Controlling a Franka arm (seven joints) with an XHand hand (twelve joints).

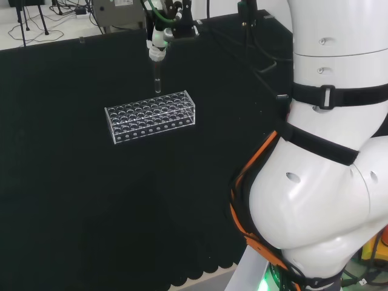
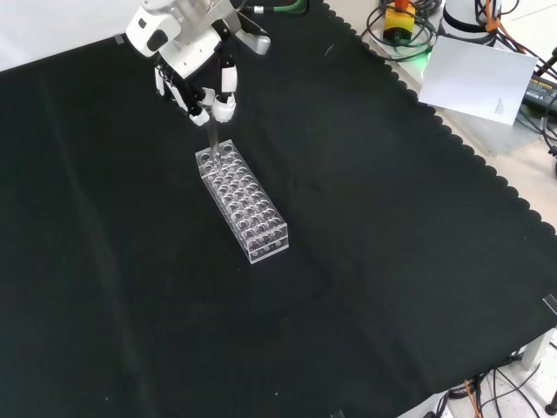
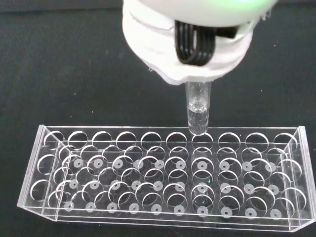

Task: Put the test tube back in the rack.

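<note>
A clear plastic rack (image 1: 151, 116) with several rows of round holes lies on the black cloth. The hand (image 1: 159, 37) hangs above its far edge in the head view, fingers pinched on a clear test tube (image 1: 157, 80) that points down. In the front view the hand (image 2: 202, 77) holds the test tube (image 2: 211, 132) over the far end of the rack (image 2: 244, 202). Seen from the wrist, the test tube (image 3: 198, 110) has its rounded tip just above a hole in the rack's (image 3: 163, 177) farthest row; the hand (image 3: 187, 44) covers the tube's upper part.
The arm's white links (image 1: 327, 151) stand at the head view's right. A white sheet (image 2: 477, 80) and cables lie off the cloth's scalloped edge at the front view's upper right. Black cloth (image 2: 392, 261) surrounds the rack.
</note>
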